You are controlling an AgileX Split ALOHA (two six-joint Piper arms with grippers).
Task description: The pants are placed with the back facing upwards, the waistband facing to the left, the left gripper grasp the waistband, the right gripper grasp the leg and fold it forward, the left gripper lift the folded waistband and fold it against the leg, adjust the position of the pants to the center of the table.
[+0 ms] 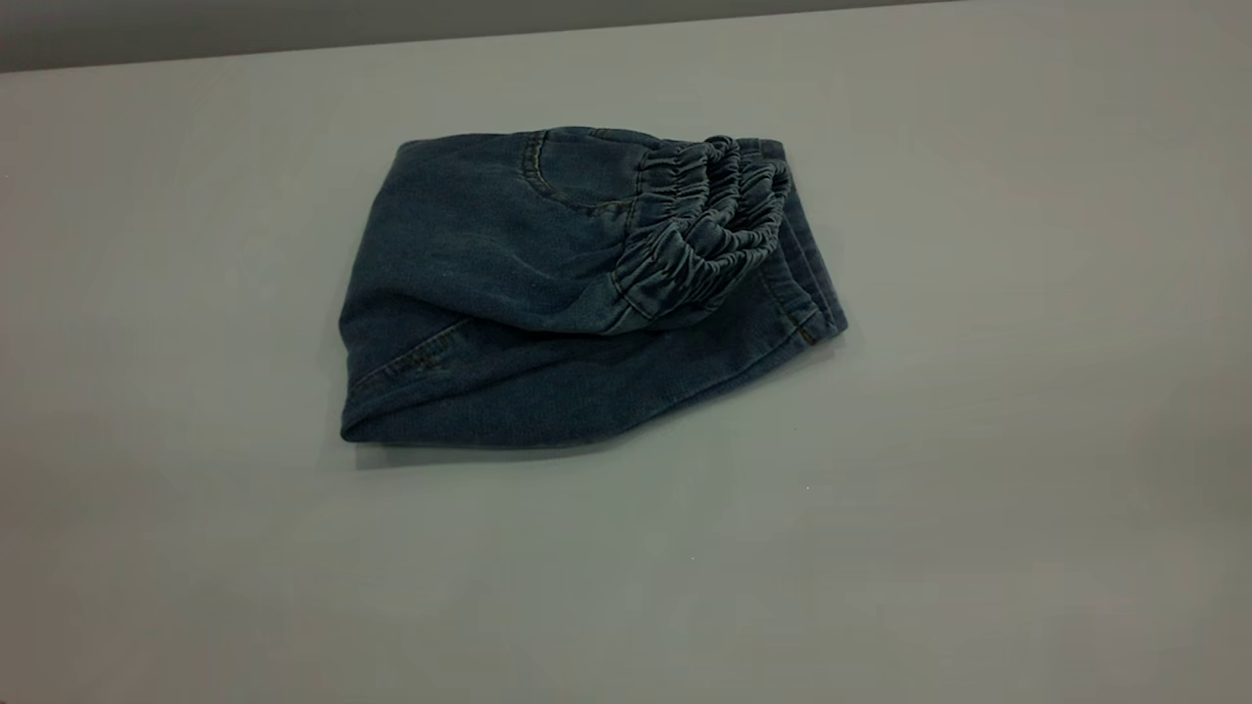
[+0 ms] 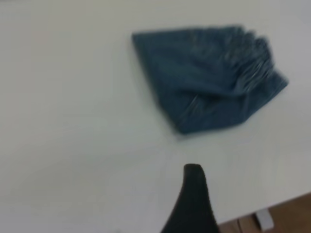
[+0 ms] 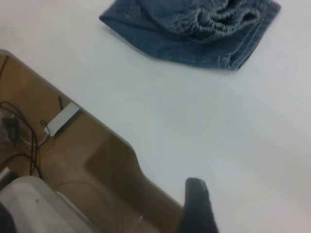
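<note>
Now the pants [image 1: 548,293] lie folded, waistband [image 1: 709,230] atop; fingers' state cannot be told.

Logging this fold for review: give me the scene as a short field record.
pants: folded into a compact bundle, lying on the table
waistband: folded over on top, toward the exterior view's right
left gripper: off the pants, holding nothing, one dark finger in view
right gripper: off the pants, near the table edge
stage: folds look done
</note>
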